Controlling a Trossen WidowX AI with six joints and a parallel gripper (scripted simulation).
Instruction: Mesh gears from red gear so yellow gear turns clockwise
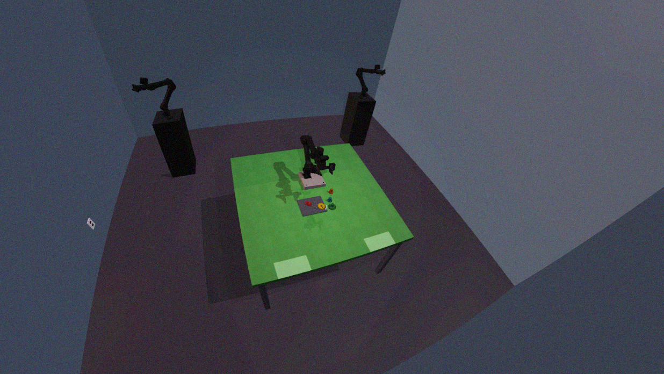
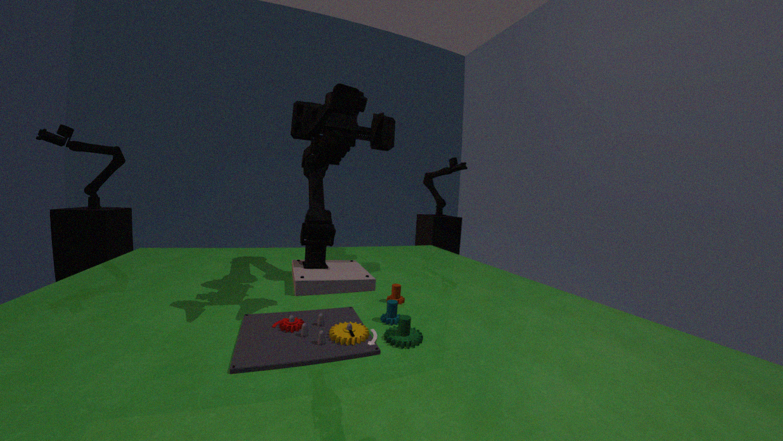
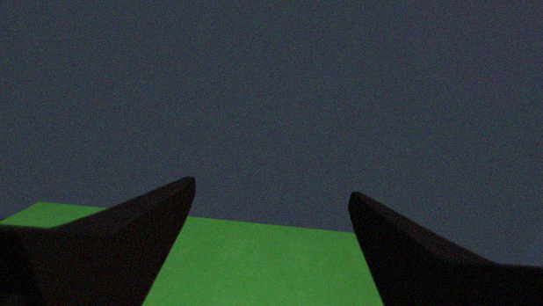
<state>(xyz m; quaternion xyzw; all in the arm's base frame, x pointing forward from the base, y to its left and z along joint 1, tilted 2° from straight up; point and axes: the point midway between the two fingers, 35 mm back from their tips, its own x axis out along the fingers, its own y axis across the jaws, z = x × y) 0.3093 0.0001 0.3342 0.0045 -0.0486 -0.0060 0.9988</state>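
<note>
Below the gripper, whose fingers are spread wide with nothing held between them, the grey board is seen lying flat. On it are carried a small red toothed gear, a larger yellow gear marked with a black stripe, and three bare rounded pegs. Also lower than the gripper, beside the board, orange, blue and green loose gears are stood, each topped by an upright cylindrical handle.
</note>
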